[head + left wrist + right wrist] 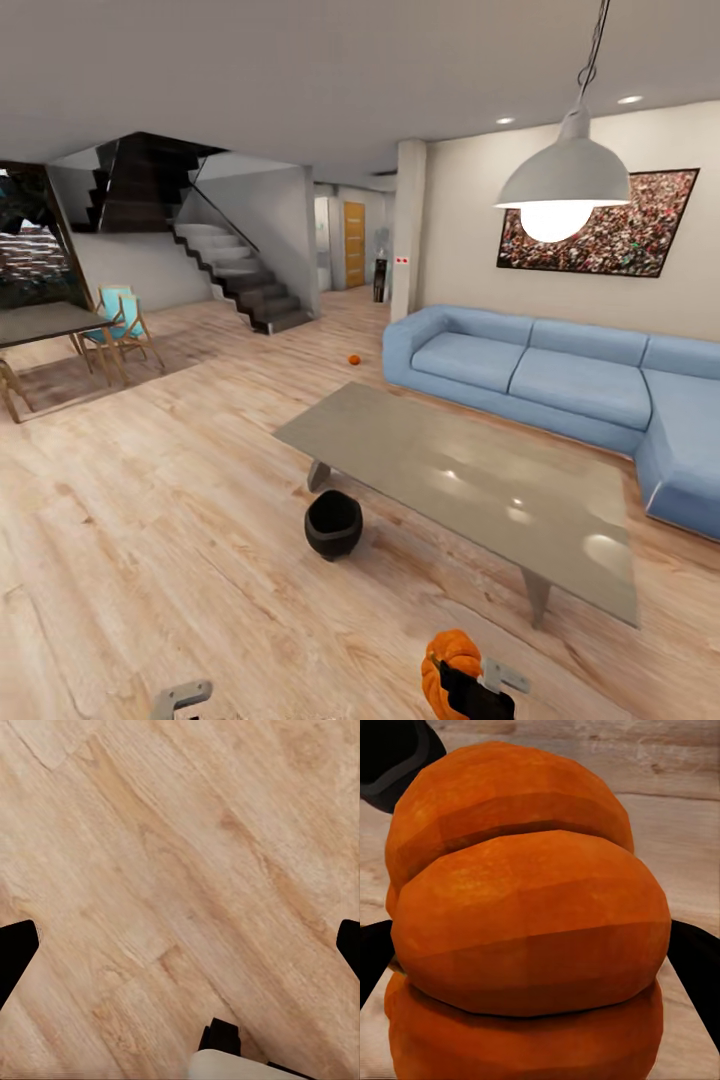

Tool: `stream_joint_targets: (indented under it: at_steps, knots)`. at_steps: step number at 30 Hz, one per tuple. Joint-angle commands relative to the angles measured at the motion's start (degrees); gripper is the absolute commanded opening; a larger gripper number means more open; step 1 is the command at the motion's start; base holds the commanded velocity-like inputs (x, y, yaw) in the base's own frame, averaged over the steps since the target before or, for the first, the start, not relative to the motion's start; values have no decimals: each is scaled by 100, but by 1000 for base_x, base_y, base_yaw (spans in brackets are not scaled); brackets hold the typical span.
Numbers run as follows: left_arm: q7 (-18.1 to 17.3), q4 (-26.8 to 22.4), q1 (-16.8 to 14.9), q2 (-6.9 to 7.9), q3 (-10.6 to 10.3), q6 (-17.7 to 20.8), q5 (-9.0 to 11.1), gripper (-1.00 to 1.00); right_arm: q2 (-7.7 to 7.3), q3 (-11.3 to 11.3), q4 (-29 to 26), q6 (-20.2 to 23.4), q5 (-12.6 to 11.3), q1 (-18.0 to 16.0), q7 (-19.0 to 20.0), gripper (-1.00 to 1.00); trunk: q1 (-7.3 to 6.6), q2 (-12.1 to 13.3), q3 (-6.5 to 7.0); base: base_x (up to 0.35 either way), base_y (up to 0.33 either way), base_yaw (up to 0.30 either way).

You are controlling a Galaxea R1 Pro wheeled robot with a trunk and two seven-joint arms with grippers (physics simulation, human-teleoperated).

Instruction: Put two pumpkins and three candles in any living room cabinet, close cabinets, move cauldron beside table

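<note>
So you've got one pumpkin point(452, 668) clamped in the right gripper point(478, 690), left gripper point(180, 945) spread wide w/ nothing. Cauldron point(333, 523) sits just beside the table point(470, 480); 2nd pumpkin point(354, 360) beyond the table, still to fetch.

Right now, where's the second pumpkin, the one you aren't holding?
In the head view the loose pumpkin lies on the wood floor far ahead, beyond the coffee table, just off the blue sofa's near arm, toward the stairs.
</note>
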Motion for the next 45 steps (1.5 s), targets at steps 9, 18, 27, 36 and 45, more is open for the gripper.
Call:
stream_joint_targets:
  at_steps: [9,18,27,36,45]
  knots:
    - [41,-12,-1,0,-48,34,38,100,13,45,-6,-18,-27,-4,-38,-100,1,-6,-40,0,0,282]
    - [41,-9,-2,4,-48,34,38,100,22,48,-6,-18,-26,-3,-37,-100,1,-6,-73,0,0,281]
    - [38,-1,-1,-3,-48,34,38,100,24,53,-6,-18,-20,-6,-42,-100,1,-6,-106,0,0,280]
    - [40,0,-1,-2,-48,34,38,100,24,53,-6,-18,-16,-7,-42,-100,1,-6,-139,0,0,279]
    - [41,0,-1,2,-48,34,38,100,73,36,2,-10,492,-4,-71,-100,1,-6,-171,0,0,277]
